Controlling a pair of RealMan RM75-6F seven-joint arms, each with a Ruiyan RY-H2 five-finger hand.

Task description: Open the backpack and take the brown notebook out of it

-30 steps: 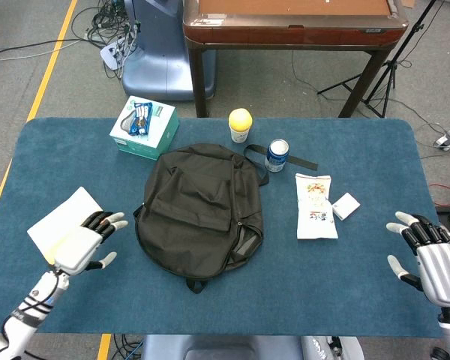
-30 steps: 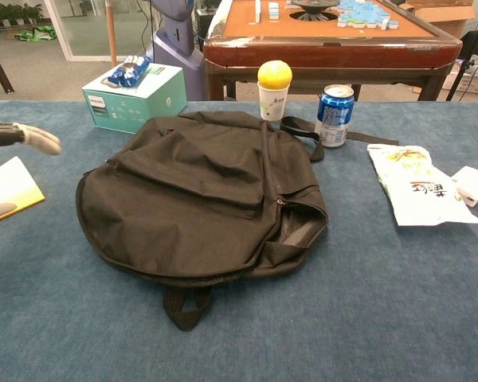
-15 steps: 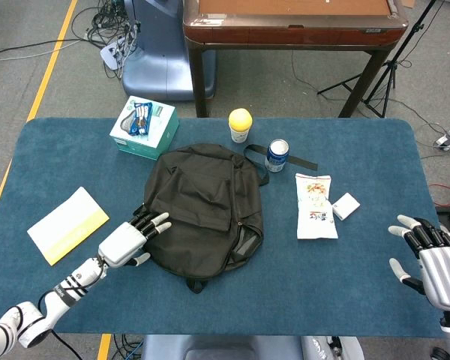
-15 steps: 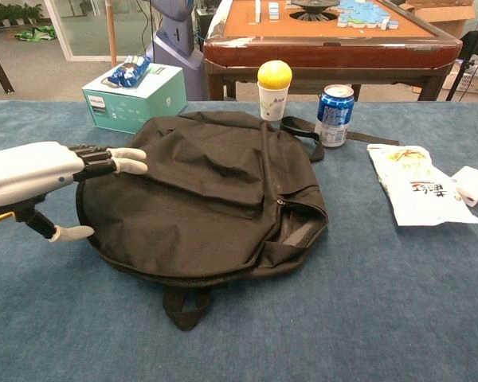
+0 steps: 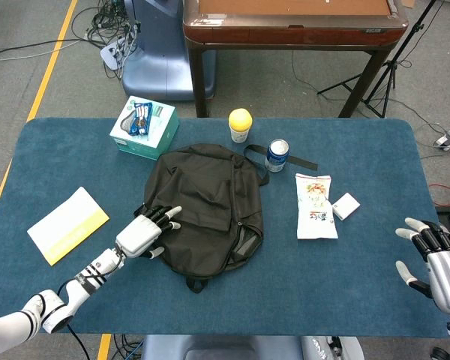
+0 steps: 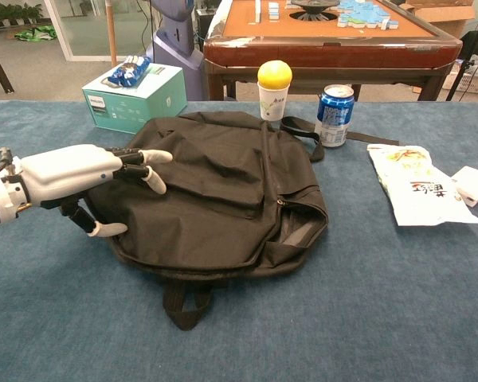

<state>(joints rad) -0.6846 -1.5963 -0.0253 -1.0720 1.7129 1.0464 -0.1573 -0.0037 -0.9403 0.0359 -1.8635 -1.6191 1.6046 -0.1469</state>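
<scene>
Leftmost, a white-and-yellow booklet (image 5: 67,224) lies flat on the blue surface (image 5: 360,277). The left hand (image 5: 145,232) has its fingers (image 6: 147,158) spread over the left edge of the black backpack (image 5: 204,206), gripping nothing. The backpack lies flat mid-surface; no brown notebook shows. Far right, the right hand (image 5: 437,256) hovers with fingers apart, empty.
</scene>
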